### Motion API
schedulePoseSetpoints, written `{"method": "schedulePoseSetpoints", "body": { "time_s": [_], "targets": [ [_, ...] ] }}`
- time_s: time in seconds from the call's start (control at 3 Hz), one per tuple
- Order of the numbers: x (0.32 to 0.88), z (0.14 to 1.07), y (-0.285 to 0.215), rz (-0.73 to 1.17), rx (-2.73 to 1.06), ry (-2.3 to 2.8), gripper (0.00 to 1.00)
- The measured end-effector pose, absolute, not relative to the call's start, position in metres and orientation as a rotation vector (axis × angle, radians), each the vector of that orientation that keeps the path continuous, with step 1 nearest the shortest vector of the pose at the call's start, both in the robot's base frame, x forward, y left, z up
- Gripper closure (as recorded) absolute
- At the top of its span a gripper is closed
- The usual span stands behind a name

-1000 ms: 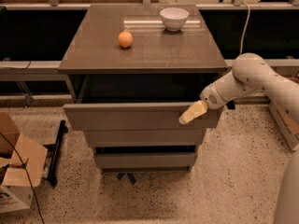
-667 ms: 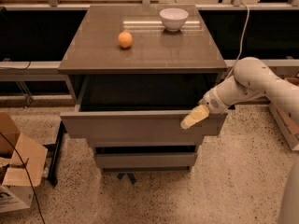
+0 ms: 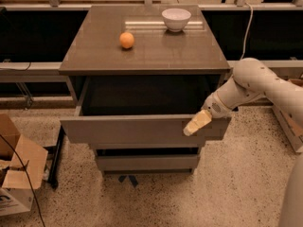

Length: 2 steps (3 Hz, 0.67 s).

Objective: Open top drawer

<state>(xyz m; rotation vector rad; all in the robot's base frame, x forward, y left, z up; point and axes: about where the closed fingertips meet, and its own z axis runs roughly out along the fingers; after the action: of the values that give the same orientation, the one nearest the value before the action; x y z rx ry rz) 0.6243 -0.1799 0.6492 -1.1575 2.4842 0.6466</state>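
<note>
Most of the top drawer (image 3: 132, 130) front lies left of my gripper (image 3: 197, 123), whose hold I cannot tell, so pulling here may skew it or slip.

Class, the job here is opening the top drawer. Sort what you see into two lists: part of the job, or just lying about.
Part of the job:
top drawer, pulled out
gripper, at the drawer front's right end

Lying about:
orange and white bowl on the cabinet top
cardboard box on the floor
</note>
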Motion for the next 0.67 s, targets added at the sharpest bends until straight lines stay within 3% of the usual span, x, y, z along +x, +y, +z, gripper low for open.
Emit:
{"method": "schedulePoseSetpoints", "body": {
  "time_s": [0.67],
  "targets": [
    [0.6071, 0.6483, -0.1829, 0.660, -1.132, 2.522, 0.00]
  ]
}}
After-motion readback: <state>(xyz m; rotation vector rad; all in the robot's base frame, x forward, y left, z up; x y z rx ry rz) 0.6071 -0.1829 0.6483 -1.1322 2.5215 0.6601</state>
